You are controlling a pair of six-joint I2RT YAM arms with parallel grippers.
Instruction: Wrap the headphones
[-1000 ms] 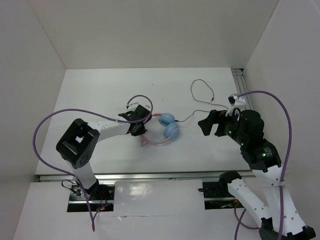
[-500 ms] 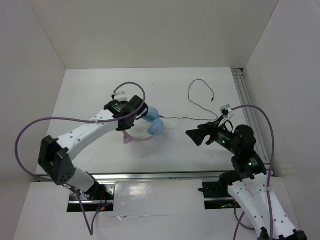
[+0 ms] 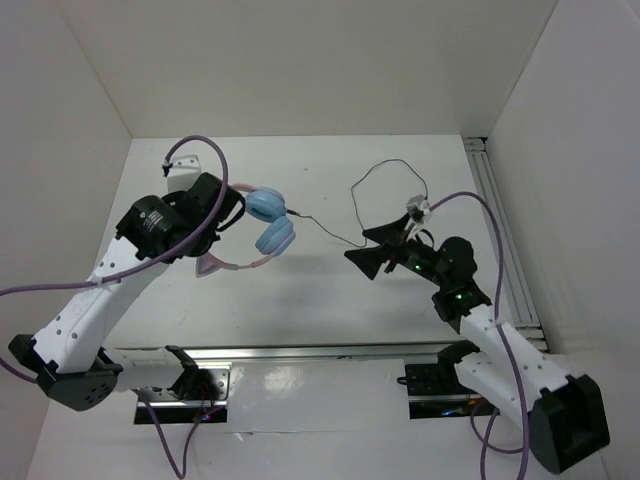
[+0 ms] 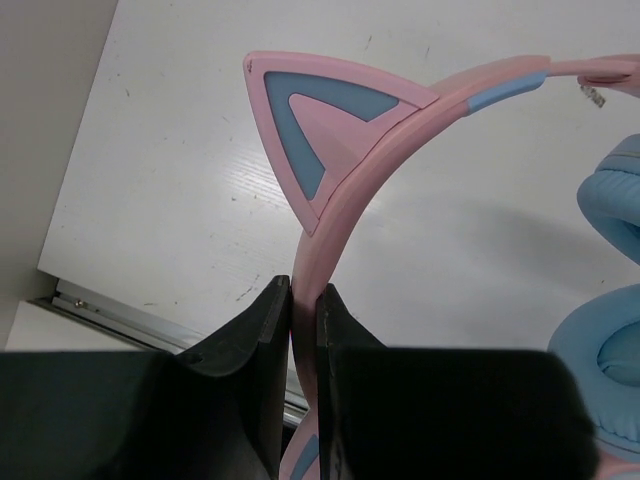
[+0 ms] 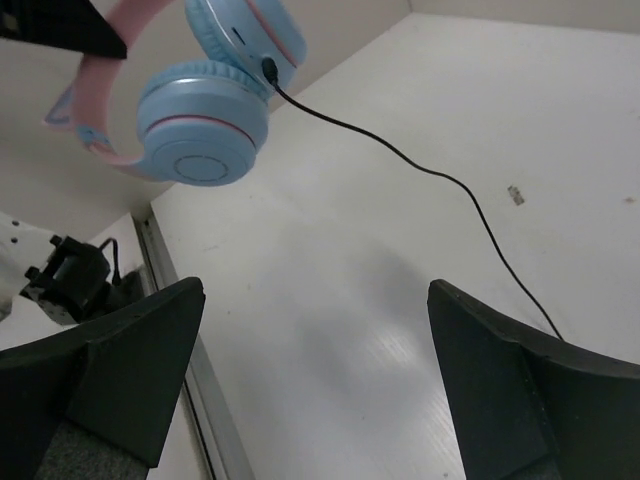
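The headphones (image 3: 268, 222) hang in the air over the left middle of the table, with two light-blue ear cups and a pink cat-ear headband (image 4: 345, 200). My left gripper (image 3: 222, 222) is shut on the headband, just below a cat ear (image 4: 318, 130) in the left wrist view (image 4: 303, 300). The thin black cord (image 3: 335, 236) runs right from a cup, down to the table, and loops at the back right. My right gripper (image 3: 365, 246) is open and empty, high over the table beside the cord. Its wrist view (image 5: 315, 295) shows the cups (image 5: 205, 125) and cord (image 5: 420, 165) ahead.
White walls enclose the table on the left, back and right. An aluminium rail (image 3: 492, 205) runs along the right side and another (image 3: 300, 352) along the front edge. Thick purple robot cables (image 3: 195, 150) arc over both arms.
My left gripper has lifted the headphones off the table and carried them left and back. My right gripper has moved left and lower, toward the cord, which has been dragged left.
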